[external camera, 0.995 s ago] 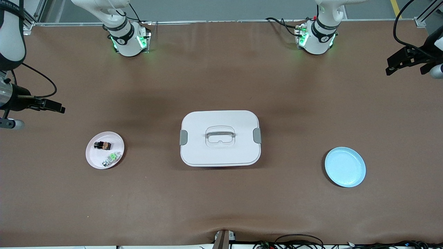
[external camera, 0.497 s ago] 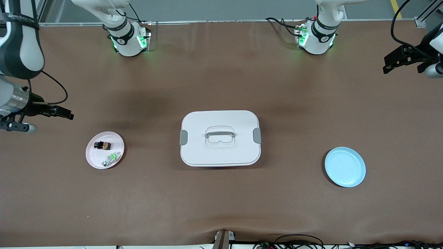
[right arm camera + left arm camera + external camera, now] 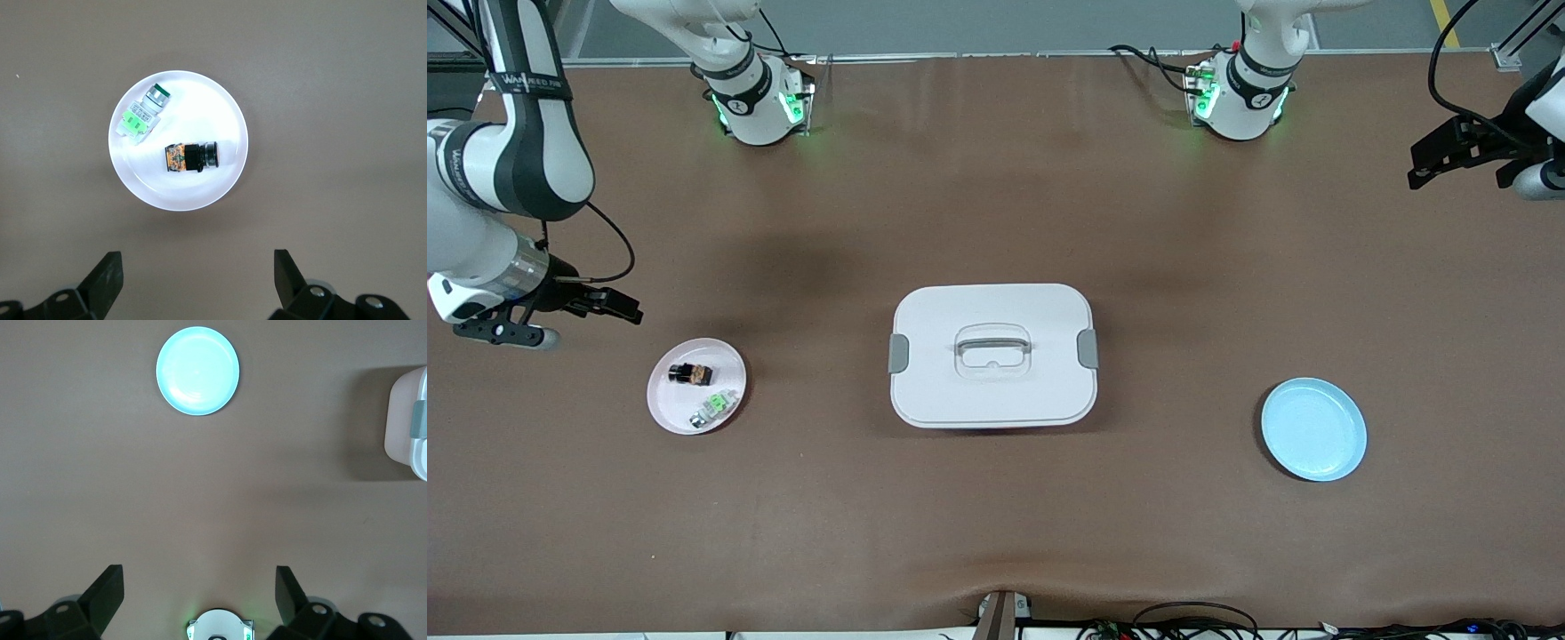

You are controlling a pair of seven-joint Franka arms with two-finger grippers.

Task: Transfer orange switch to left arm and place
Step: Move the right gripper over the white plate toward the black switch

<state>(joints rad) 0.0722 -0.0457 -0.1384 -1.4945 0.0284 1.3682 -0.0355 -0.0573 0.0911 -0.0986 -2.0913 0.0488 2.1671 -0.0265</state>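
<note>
The orange switch (image 3: pixel 690 374) (image 3: pixel 191 157), a small dark block with an orange-brown part, lies on its side on a pink plate (image 3: pixel 667 404) (image 3: pixel 180 193) toward the right arm's end of the table. My right gripper (image 3: pixel 624 309) (image 3: pixel 197 267) hangs open and empty over the bare table just beside that plate. The white lidded box (image 3: pixel 992 356) (image 3: pixel 408 420) stands mid-table. My left gripper (image 3: pixel 1424 167) (image 3: pixel 198 577) is open and empty, high over the table's edge at the left arm's end.
A green-and-white component (image 3: pixel 716 406) (image 3: pixel 139 120) shares the pink plate with the switch. An empty blue plate (image 3: pixel 1313 429) (image 3: pixel 197 371) lies toward the left arm's end, a little nearer the front camera than the box. Cables run along the table's front edge.
My right arm has swung in from the table's end toward the pink plate, its gripper still open. The left gripper has shifted only slightly.
</note>
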